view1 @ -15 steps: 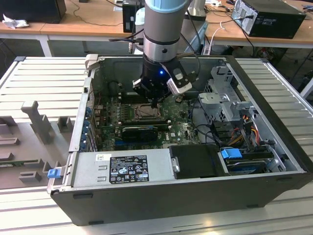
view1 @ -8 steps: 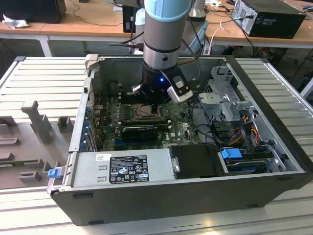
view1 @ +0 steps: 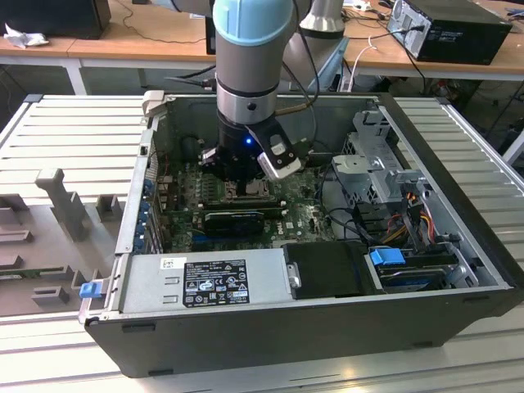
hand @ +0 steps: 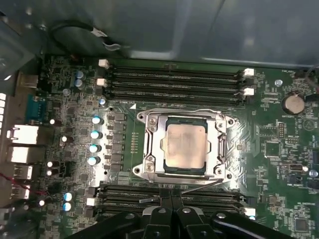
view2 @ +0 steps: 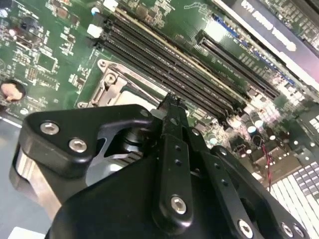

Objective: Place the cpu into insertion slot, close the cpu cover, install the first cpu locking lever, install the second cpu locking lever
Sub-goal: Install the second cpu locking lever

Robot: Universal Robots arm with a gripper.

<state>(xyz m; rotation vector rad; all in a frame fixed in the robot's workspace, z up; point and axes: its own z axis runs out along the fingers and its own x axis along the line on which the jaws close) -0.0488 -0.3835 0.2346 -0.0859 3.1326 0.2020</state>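
Observation:
In the first wrist view the cpu (hand: 185,145), a dull silver square, lies flat in the insertion slot (hand: 162,144) on the green board. The cpu cover (hand: 149,149), a silver frame, lies down around it. One thin wire lever (hand: 179,110) runs along one edge of the cover, and another lever (hand: 202,183) runs along the opposite edge. My gripper (hand: 172,193) is shut, with its black tips just beside that second lever. In the second wrist view the gripper (view2: 172,102) hangs over a corner of the cover (view2: 110,84). The exterior view has the gripper (view1: 237,178) low inside the open computer case.
Long black memory slots (hand: 174,79) flank the socket on two sides. A long black card (view1: 233,219), the power supply (view1: 205,278), a drive cage (view1: 377,164) and loose cables (view1: 409,213) crowd the case. Capacitors (hand: 94,147) stand beside the socket.

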